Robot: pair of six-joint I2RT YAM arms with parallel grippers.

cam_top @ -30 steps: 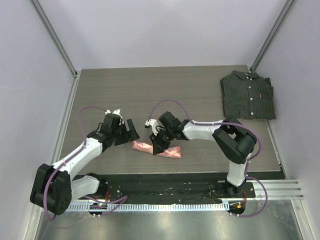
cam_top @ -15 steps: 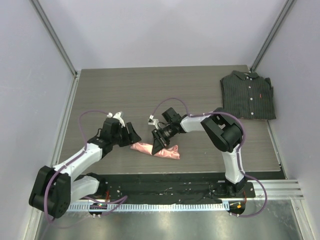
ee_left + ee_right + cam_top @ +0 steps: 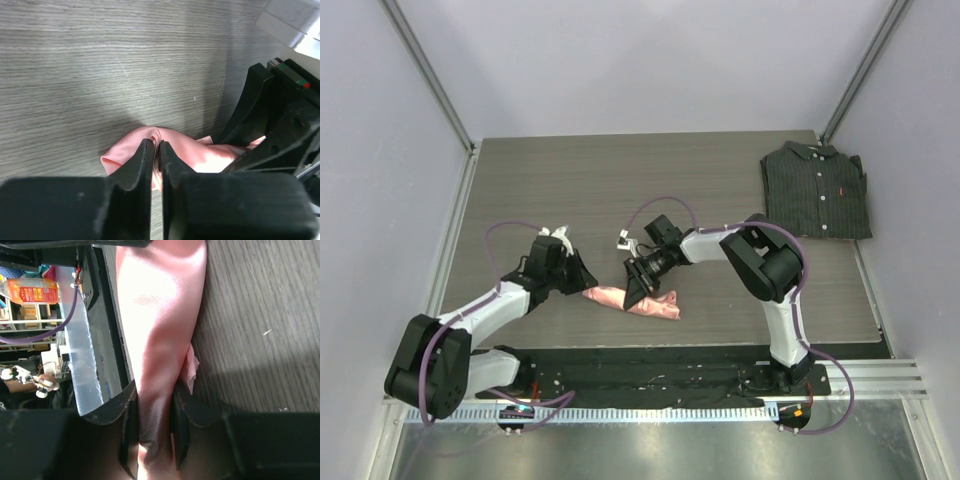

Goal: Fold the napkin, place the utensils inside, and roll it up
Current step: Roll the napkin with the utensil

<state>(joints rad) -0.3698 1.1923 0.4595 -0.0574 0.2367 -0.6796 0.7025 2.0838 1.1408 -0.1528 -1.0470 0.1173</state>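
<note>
the salmon-pink napkin [image 3: 660,306], bunched into a narrow roll, lies low in the centre of the overhead frame on the grey table [image 3: 620,190], caught between both arms. the left pincer [image 3: 155,146] is pressed almost together on a fold at the roll's left end, apparently to anchor it. the right pincer [image 3: 155,405] clamps the satin across its middle, likely so that the roll does not spring open. the fork is nowhere in sight, and whether it sits inside the cloth cannot be told. the slippery fabric looks loosely gathered rather than neatly wound, so the rolling seems close to done but untidy. a folded pinstriped shirt [image 3: 817,190] lies well apart at the upper right of the overhead frame, playing no part.
</note>
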